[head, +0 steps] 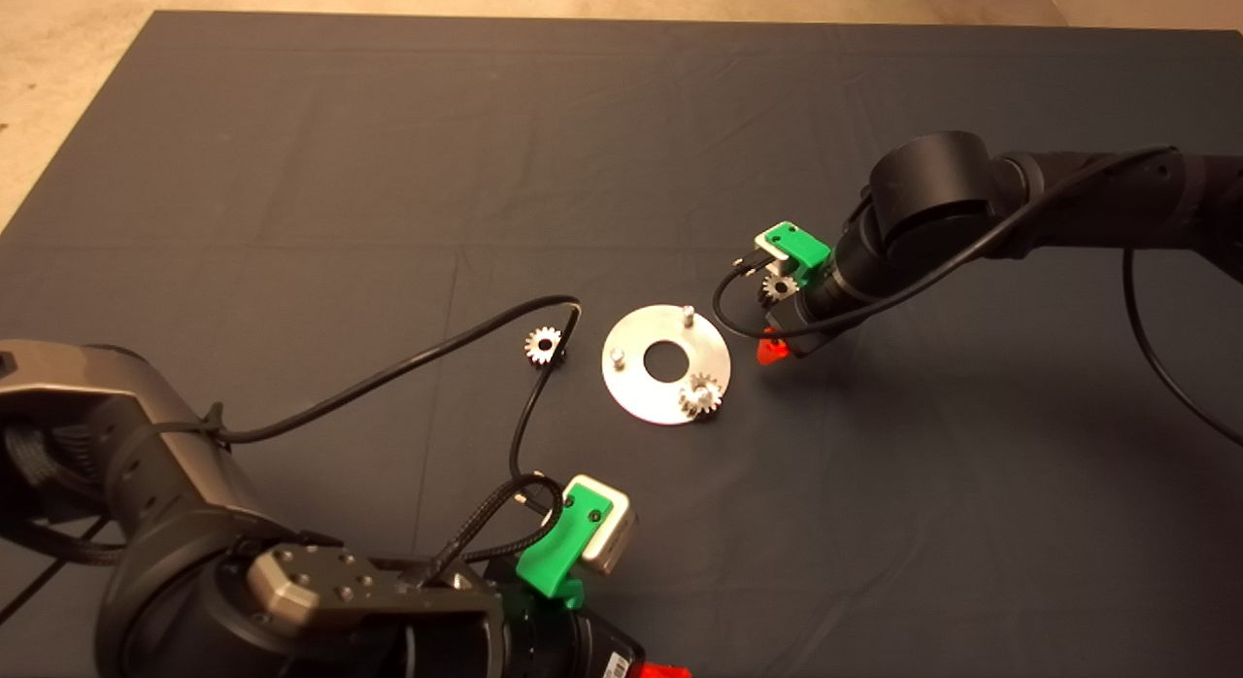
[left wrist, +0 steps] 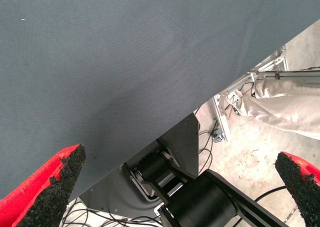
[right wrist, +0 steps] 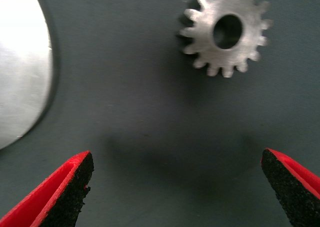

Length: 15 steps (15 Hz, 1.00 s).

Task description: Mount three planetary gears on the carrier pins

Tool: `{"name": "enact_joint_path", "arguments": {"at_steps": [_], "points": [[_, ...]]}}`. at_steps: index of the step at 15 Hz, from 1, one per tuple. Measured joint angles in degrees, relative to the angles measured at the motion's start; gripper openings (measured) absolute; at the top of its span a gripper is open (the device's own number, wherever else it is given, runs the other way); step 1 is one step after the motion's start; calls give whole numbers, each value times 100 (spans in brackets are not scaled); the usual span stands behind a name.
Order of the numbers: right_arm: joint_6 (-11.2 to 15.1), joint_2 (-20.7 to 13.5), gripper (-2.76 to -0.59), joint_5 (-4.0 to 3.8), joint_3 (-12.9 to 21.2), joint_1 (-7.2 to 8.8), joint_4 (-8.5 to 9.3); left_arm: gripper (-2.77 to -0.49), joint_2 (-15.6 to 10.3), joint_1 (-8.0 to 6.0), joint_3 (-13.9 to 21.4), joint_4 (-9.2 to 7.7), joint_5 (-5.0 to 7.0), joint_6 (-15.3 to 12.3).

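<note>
The shiny round disc (head: 641,391) lies mid-mat with two bare carrier pins (head: 687,315) (head: 617,354) standing on it. One planetary gear (head: 699,395) sits over the third pin at the disc's near right. A second gear (head: 544,346) lies flat on the mat left of the disc. A third gear (head: 779,288) (right wrist: 227,32) lies flat on the mat right of the disc, whose edge (right wrist: 22,62) shows in the right wrist view. My right gripper (head: 777,319) (right wrist: 175,187) hovers low over this gear, open, its fingers (right wrist: 60,192) wide apart and holding nothing. My left gripper (left wrist: 180,174) is parked open at the bottom centre.
Black cables (head: 524,406) run across the mat near the loose left gear. The left wrist view shows the mat's edge (left wrist: 200,102), frame parts below it, and a person's leg (left wrist: 285,102) on the floor beyond.
</note>
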Motion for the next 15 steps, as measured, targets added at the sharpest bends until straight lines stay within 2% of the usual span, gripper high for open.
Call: {"name": "enact_joint_path", "arguments": {"at_steps": [5, 11, 15], "points": [[-329, 15, -87, 4, -529, 0, 0, -51, 44, 0, 0, 0, 1, -20], [-461, 84, -87, 6, -914, 0, 0, -51, 78, 0, 0, 0, 1, -129], [-461, 144, -87, 8, -998, 0, 0, -51, 94, 0, 0, 0, 1, -146]]}}
